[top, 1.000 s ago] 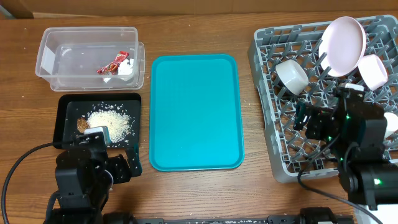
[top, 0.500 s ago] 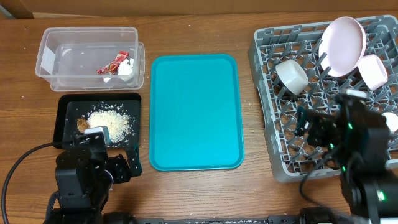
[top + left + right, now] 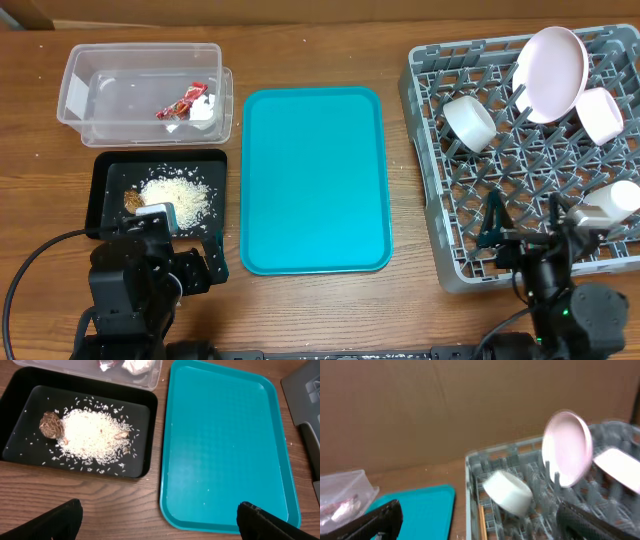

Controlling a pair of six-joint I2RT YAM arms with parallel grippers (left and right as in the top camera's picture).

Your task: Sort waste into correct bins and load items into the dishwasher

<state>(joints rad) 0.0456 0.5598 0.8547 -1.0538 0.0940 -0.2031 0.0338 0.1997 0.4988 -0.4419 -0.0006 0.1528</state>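
Observation:
A red snack wrapper (image 3: 182, 100) and a white scrap (image 3: 203, 110) lie in the clear tub (image 3: 90, 70). Rice grains (image 3: 175, 195) and a brown lump (image 3: 133, 200) lie in the black tray (image 3: 105, 170). The grey dish rack (image 3: 430, 120) holds a large plate (image 3: 555, 72), a bowl (image 3: 470, 122), a small dish (image 3: 600, 115) and a cup (image 3: 610, 200). The table shows through the rack's near-left edge in the right wrist view. My left gripper (image 3: 160, 520) is open and empty, near the black tray. My right gripper (image 3: 522, 235) is open and empty over the rack's front part.
A large teal serving tray (image 3: 312, 178) lies between the bins and the rack. The rack reaches the table's right edge. My left arm's base sits at the front left, my right arm's base at the front right.
My right arm has drawn back toward the front edge of the rack, uncovering the cup. My left arm has not moved.

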